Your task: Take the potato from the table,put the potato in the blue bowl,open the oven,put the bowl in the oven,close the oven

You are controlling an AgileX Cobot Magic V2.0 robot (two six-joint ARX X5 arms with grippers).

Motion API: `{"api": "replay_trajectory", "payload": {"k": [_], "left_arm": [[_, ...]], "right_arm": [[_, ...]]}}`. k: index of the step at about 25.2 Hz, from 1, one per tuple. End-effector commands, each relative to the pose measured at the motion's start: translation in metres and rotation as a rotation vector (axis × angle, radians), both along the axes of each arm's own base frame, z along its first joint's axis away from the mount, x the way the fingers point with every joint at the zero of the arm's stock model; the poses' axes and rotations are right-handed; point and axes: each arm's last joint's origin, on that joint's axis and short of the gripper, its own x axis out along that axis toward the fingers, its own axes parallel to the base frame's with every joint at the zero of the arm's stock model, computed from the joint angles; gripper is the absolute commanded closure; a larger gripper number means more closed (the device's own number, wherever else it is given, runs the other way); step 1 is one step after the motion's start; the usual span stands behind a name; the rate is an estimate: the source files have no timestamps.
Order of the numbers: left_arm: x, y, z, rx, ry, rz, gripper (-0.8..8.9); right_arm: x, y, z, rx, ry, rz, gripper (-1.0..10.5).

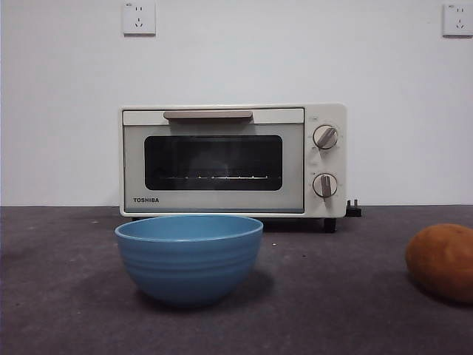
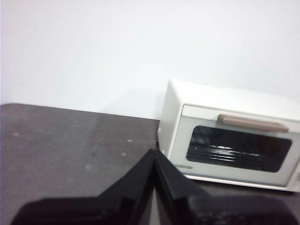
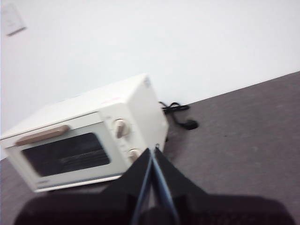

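right gripper [image 3: 153, 152] closed, potato [image 1: 441, 262] unseen nearby

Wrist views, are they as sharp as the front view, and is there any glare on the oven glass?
Front view: sharp, evenly lit; the cream-white boxy oven shows only a faint reflection in its dark glass, and the deep sky-blue bowl casts a soft shadow. Left wrist view: slightly soft, the left tool a dark blur. Right wrist view: blurrier, tilted, right tool out of focus.

We see blue bowl [image 1: 189, 257] on table [image 1: 66, 296], oven [image 1: 233, 160] behind it against wall [image 1: 295, 52], potato [image 1: 442, 262] right of bowl.
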Motion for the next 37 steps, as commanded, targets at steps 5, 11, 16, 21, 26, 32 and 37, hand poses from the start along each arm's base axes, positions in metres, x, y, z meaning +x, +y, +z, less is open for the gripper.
{"api": "replay_trajectory", "payload": {"k": [5, 11, 16, 21, 26, 32, 37], "left_arm": [[0.011, -0.004, 0.027, -0.062, 0.130, -0.134, 8.19], [0.031, -0.007, 0.036, -0.108, 0.326, -0.254, 8.19], [0.048, -0.010, 0.035, -0.158, 0.513, -0.359, 8.19], [0.062, -0.010, 0.034, -0.192, 0.694, -0.369, 8.19], [0.076, -0.010, 0.043, -0.106, 0.824, -0.405, 8.19], [0.081, -0.010, 0.043, -0.063, 0.932, -0.437, 8.19], [0.079, -0.010, 0.038, -0.064, 1.007, -0.447, 8.19]], "right_arm": [[-0.006, 0.003, 0.032, 0.011, 0.166, 0.096, 9.5], [0.006, 0.003, 0.050, 0.008, 0.438, 0.103, 9.5], [0.027, 0.003, 0.060, 0.007, 0.657, 0.104, 9.5], [0.054, 0.005, 0.068, 0.009, 0.758, 0.146, 9.5], [0.090, 0.009, 0.075, 0.057, 0.841, 0.272, 9.5], [0.120, 0.016, 0.069, 0.052, 0.948, 0.398, 9.5], [0.134, 0.039, 0.046, -0.033, 1.119, 0.463, 8.0]]}}
